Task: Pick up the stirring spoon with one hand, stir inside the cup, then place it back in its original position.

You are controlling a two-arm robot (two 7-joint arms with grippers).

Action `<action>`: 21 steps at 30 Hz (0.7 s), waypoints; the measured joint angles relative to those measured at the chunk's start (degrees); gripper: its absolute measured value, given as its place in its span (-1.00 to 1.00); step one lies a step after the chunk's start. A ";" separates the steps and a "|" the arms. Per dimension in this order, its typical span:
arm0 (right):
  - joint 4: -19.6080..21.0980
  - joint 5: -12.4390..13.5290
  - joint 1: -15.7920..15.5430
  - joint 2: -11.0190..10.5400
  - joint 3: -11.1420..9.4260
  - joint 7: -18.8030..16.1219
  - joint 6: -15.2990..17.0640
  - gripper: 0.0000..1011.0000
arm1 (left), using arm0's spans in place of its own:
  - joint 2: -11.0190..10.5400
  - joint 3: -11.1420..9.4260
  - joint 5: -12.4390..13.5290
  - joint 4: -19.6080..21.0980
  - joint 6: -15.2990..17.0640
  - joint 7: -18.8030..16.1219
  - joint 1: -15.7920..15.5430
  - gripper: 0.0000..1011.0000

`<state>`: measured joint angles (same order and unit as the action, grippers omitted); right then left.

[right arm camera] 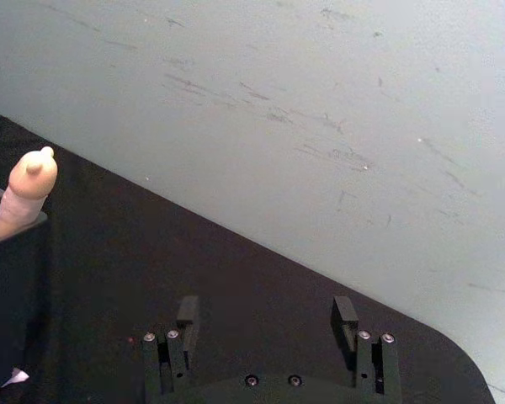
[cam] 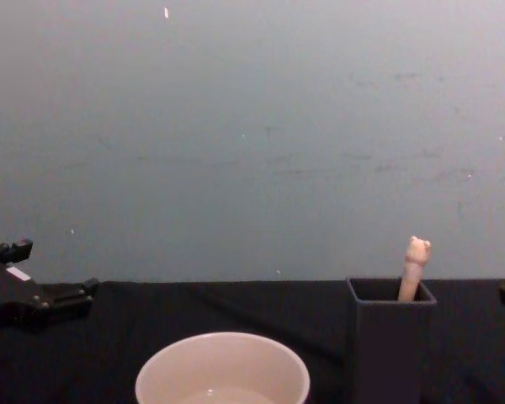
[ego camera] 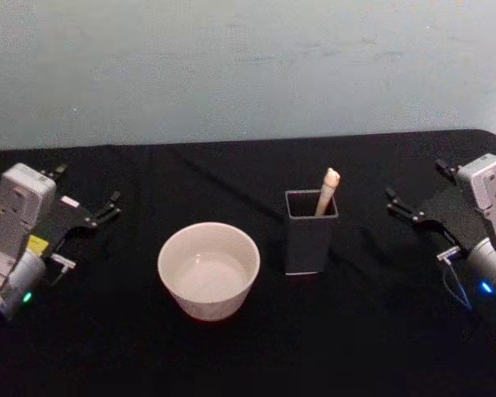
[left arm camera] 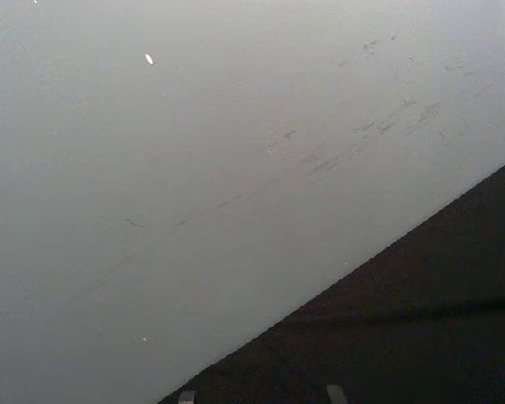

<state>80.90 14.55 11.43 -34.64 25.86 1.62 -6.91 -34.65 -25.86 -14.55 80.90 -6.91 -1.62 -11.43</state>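
Stirring spoon (ego camera: 328, 188) stands in holder (ego camera: 307, 240), beside cup (ego camera: 208, 269). Left hand (ego camera: 89, 184) and right hand (ego camera: 415, 182) spread, at worktop (ego camera: 231, 356) sides. Risk: off-centre pinch on slim handle tips holder.

Open worktop (ego camera: 380, 331) left of cup (ego camera: 208, 269) and right of holder (ego camera: 308, 240), only a narrow gap between those two, free air over the cup mouth and around the spoon (ego camera: 327, 190) top sticking above the holder rim.
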 joint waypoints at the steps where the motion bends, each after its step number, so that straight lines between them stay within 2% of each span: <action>1: 0.00 0.00 0.00 0.00 0.00 0.00 0.00 0.98 | 0.00 0.00 0.00 0.00 0.00 0.00 0.00 0.98; 21: 0.00 0.00 0.00 0.00 0.00 0.00 0.00 0.98 | 0.00 0.00 0.00 0.00 0.00 0.00 0.00 0.98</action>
<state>80.90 14.55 11.43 -34.65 25.86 1.62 -6.91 -34.65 -25.86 -14.55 80.90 -6.90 -1.62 -11.43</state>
